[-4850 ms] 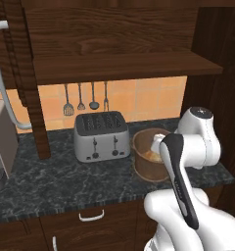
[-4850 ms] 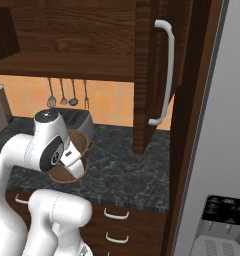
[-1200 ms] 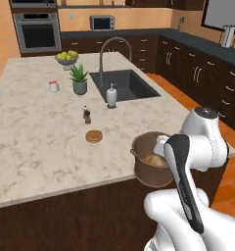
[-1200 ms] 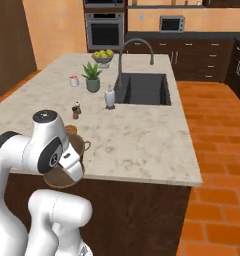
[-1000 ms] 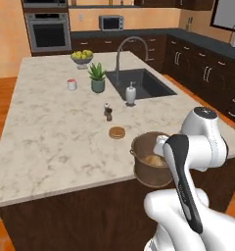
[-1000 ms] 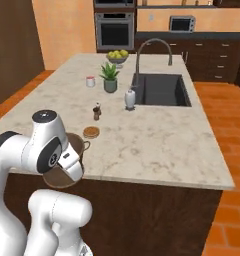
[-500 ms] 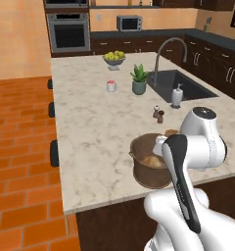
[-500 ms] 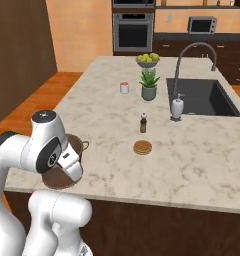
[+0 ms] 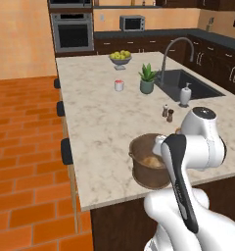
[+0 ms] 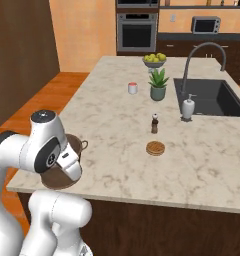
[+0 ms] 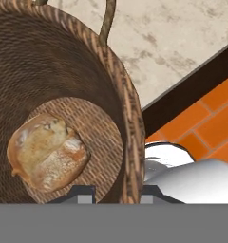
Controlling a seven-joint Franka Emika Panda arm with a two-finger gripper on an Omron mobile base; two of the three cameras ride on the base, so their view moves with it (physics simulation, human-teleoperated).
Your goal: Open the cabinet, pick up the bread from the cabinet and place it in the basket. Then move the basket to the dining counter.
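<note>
One basket (image 9: pixel 151 164) sits in front of me in the left base view, held at the near edge of the dining counter (image 9: pixel 105 122), with the bread (image 9: pixel 150 161) showing pale inside it. Half a second ago this camera looked at the island from further right; now the whole scene has slid over and the orange floor fills the left side, so my base is driving along the island while the basket keeps its place against the arm. In the right base view the basket (image 10: pixel 67 162) hangs at the arm's gripper, over the counter's (image 10: pixel 192 165) near corner; I can't tell whether it rests on the stone or is held just off it. A round brown disc (image 10: pixel 155 148) and a small dark bottle (image 10: pixel 154 123) lie further in, well apart from it. In the hand view the bread (image 11: pixel 47 152) lies on the woven floor of the basket (image 11: pixel 120 90), and the fingers (image 11: pixel 118 193) straddle the near wall, clamped on it as far as I can judge. Cabinet and bread steps are done; what's left, I reckon, is setting the basket down squarely and letting go.
</note>
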